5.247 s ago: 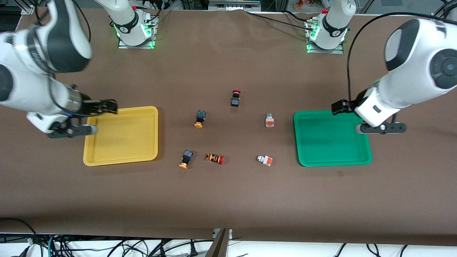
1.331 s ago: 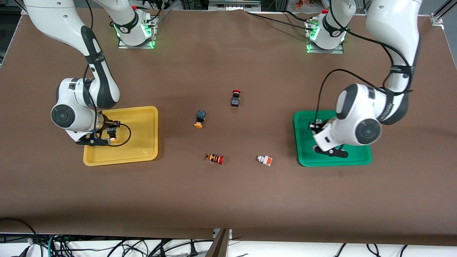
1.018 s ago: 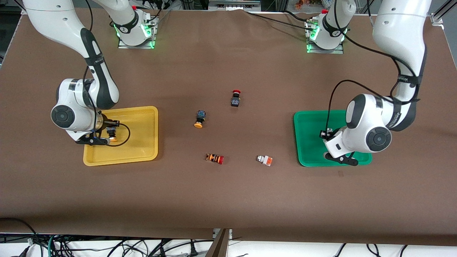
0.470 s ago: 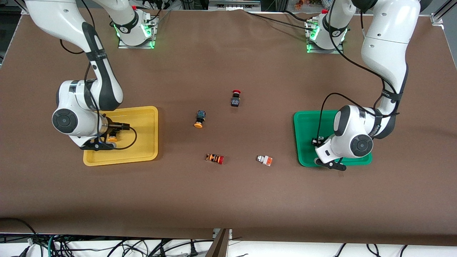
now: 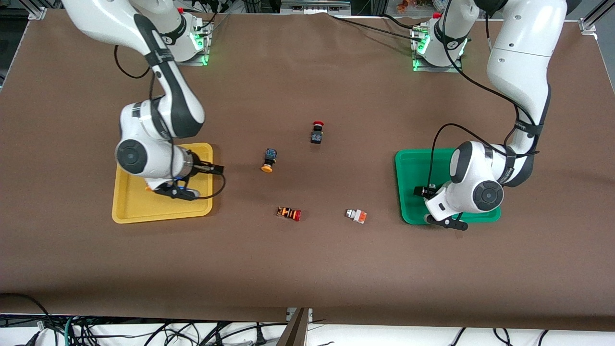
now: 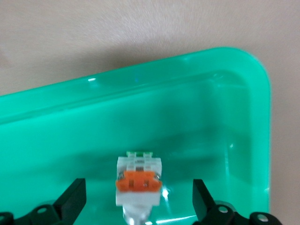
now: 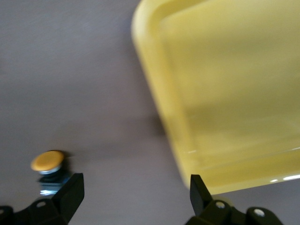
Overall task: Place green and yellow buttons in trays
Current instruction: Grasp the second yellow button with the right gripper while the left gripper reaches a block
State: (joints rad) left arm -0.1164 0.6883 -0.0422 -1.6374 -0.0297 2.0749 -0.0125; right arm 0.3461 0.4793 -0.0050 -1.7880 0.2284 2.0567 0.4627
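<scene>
Both grippers spread wide, holding nothing.
Left gripper (image 6: 138, 206) over green tray (image 5: 408, 168), 1 white button (image 6: 138, 180) inside. Right gripper (image 7: 133, 199) over yellow tray (image 5: 126, 211) edge; 1 yellow-capped button (image 5: 268, 160) on table.

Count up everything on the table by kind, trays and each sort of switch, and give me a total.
Trays: 2, the yellow tray and the green tray.
White buttons with orange faces: 2, the white button in the green tray and the white button on the table.
Black buttons with yellow caps: 2.
Red-capped switches: 2, the black switch and the orange-striped switch.
Total in view: 8.
</scene>
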